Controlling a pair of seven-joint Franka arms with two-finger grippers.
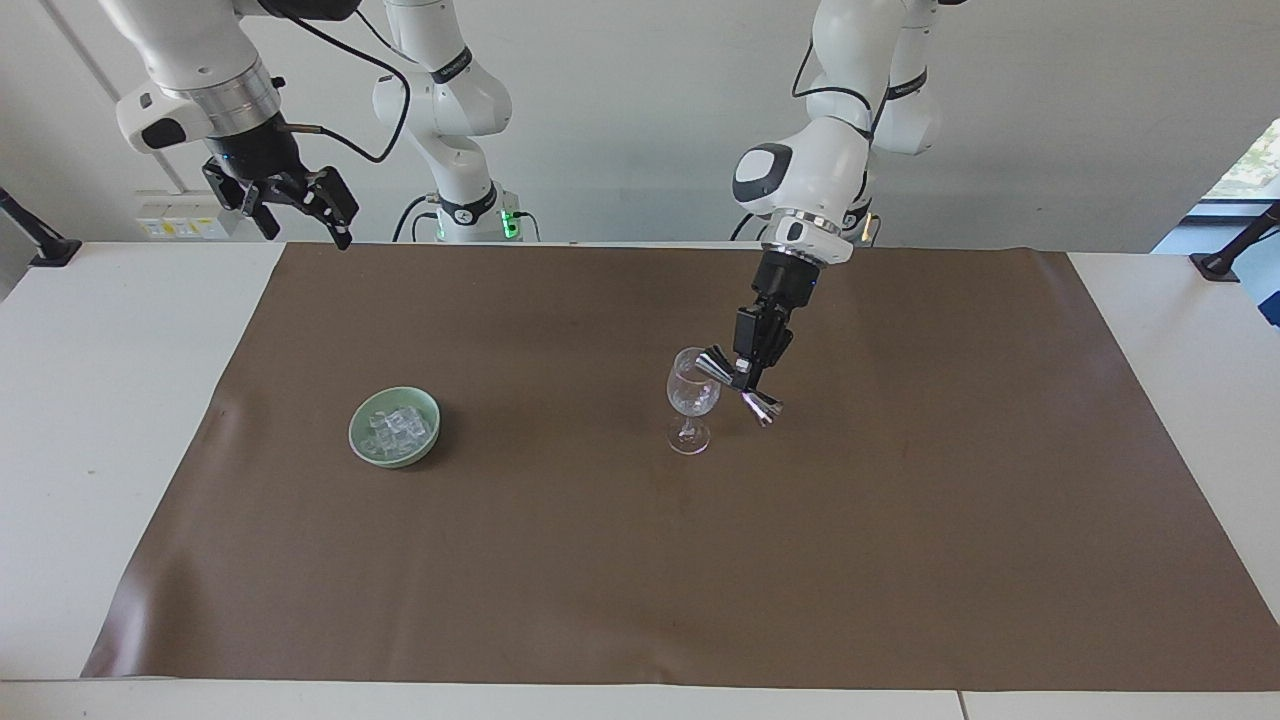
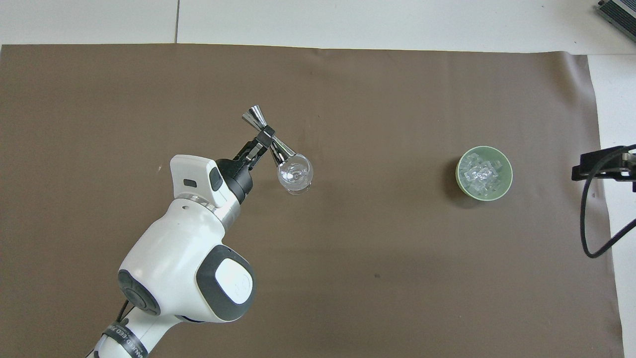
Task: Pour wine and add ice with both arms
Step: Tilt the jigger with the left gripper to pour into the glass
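Observation:
A clear wine glass (image 1: 692, 398) (image 2: 295, 175) stands upright mid-mat. My left gripper (image 1: 745, 376) (image 2: 266, 134) is shut on the waist of a silver double-cone jigger (image 1: 740, 384) (image 2: 268, 138). The jigger is tipped, with one cone's mouth at the glass's rim and the other pointing away. Ice (image 1: 397, 427) (image 2: 481, 174), small clear cubes, lies in a pale green bowl (image 1: 394, 451) (image 2: 459, 180) toward the right arm's end. My right gripper (image 1: 295, 205) waits open, high over the middle of the mat's right edge; in the overhead view only part of it (image 2: 601, 164) shows at the edge.
A brown mat (image 1: 640, 560) (image 2: 348, 278) covers most of the white table (image 1: 100, 400). A black cable (image 2: 591, 223) hangs from the right arm at the table's edge. Black clamp mounts (image 1: 1225, 255) stand at the table's ends.

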